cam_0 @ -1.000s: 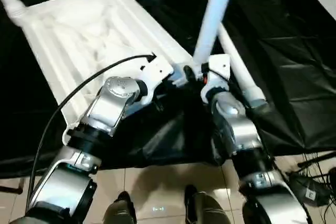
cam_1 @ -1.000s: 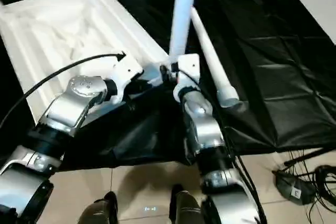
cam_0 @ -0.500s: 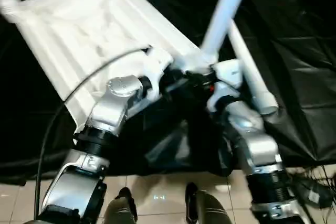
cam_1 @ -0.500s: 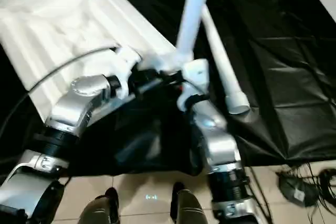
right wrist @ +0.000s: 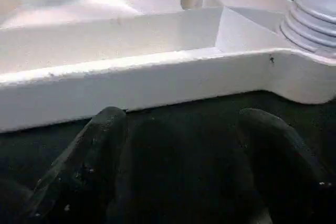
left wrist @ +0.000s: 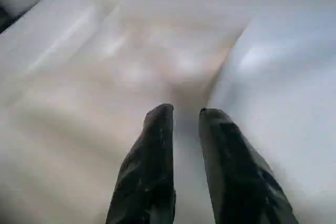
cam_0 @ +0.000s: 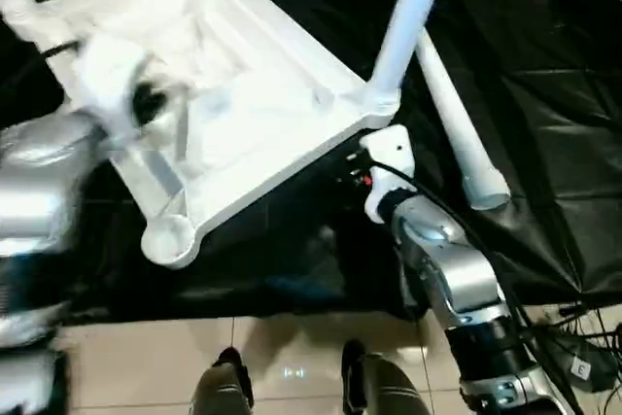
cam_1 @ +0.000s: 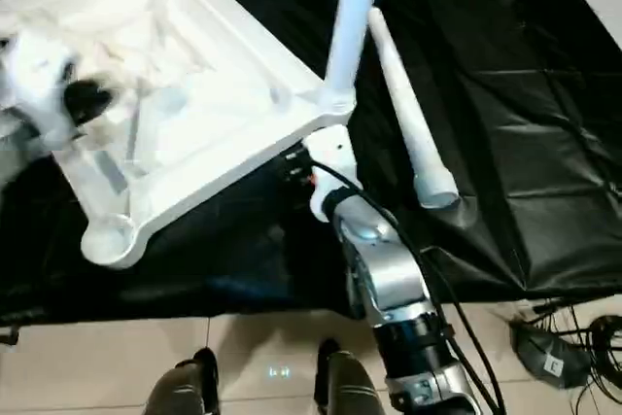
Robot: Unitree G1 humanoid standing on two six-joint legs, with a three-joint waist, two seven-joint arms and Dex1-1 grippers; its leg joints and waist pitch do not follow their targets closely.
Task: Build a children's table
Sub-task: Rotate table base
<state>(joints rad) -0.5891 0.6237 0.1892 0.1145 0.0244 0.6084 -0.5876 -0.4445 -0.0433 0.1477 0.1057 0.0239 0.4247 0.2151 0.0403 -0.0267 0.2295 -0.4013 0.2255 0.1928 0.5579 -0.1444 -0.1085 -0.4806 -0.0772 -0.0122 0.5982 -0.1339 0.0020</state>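
Black sheet (cam_0: 544, 94), upturned tabletop (cam_0: 243, 94), three legs (cam_0: 408, 17) socketed.
My right gripper (right wrist: 178, 129) gapes empty beside the right corner; left gripper (left wrist: 181, 113) slightly parted, empty: next, grasp the loose leg (cam_0: 457, 123) low.

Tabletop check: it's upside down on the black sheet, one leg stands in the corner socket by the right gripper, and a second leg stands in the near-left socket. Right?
Not quite. The near-left socket of the tabletop is empty, as the left eye view shows. One leg does stand in the corner by the right gripper; another leg lies loose on the black sheet.

White ribbed tabletop (cam_0: 243, 94) and legs (cam_0: 457, 133) on seemingly plain black sheeting (cam_0: 544, 65).
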